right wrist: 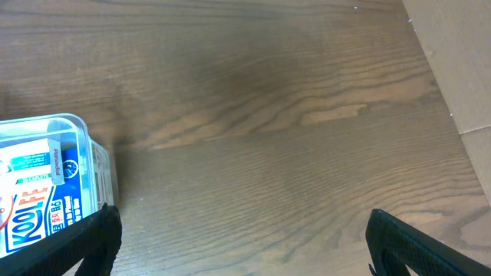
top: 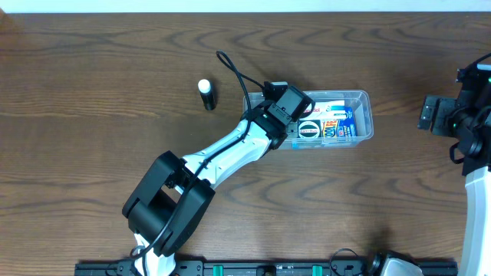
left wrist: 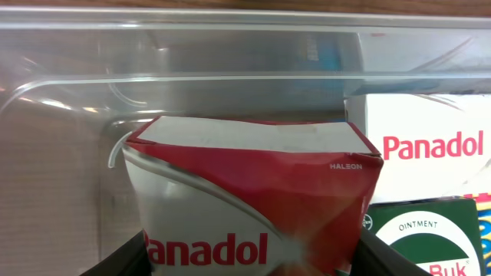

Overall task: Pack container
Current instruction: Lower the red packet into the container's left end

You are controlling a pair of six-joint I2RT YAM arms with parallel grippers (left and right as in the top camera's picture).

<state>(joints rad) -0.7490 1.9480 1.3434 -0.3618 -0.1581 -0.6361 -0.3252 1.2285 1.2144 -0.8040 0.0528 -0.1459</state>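
Note:
The clear plastic container lies on the table right of centre; it also shows in the left wrist view and the right wrist view. It holds a white Panadol box, a green ointment box and a blue Kool Fever box. My left gripper is over the container's left end, shut on a red and white Panadol box held inside it. My right gripper is open and empty over bare table to the container's right.
A small black tube with a white cap stands on the table left of the container. The table's right edge runs close to my right gripper.

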